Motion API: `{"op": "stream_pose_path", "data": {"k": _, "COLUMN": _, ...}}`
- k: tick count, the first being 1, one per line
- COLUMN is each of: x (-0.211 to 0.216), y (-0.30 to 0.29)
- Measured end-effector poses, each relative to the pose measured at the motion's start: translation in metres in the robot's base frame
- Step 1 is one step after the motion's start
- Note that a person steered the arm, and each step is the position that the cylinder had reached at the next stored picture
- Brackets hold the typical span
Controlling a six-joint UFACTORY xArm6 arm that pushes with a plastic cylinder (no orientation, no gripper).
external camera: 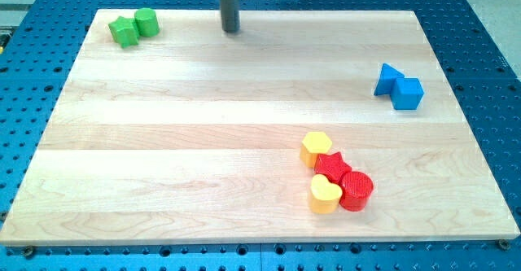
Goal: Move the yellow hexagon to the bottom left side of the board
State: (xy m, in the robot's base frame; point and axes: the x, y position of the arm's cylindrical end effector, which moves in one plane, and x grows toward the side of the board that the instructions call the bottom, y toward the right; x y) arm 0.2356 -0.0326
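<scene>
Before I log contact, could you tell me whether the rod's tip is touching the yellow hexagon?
No: my tip stands at the view's top edge of the board, far from the yellow hexagon, which sits lower right against the red star.

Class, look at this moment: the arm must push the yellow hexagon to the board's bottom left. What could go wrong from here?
1. The yellow hexagon touches the red star, so a careless push may drag it along.
2. My tip sits far off at the view's top; approaching from the wrong side would shove the hexagon into the cluster with the yellow heart and red cylinder.
</scene>
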Motion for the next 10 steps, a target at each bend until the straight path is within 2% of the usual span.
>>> {"op": "stream_pose_path", "data": {"k": 2, "x": 0.004, "y": 0.031}}
{"op": "stream_pose_path", "data": {"k": 6, "x": 0.015, "y": 0.032}}
{"op": "stream_pose_path", "data": {"k": 7, "x": 0.037, "y": 0.035}}
{"op": "stream_pose_path", "data": {"k": 9, "x": 0.138, "y": 0.056}}
{"op": "stream_pose_path", "data": {"k": 10, "x": 0.206, "y": 0.132}}
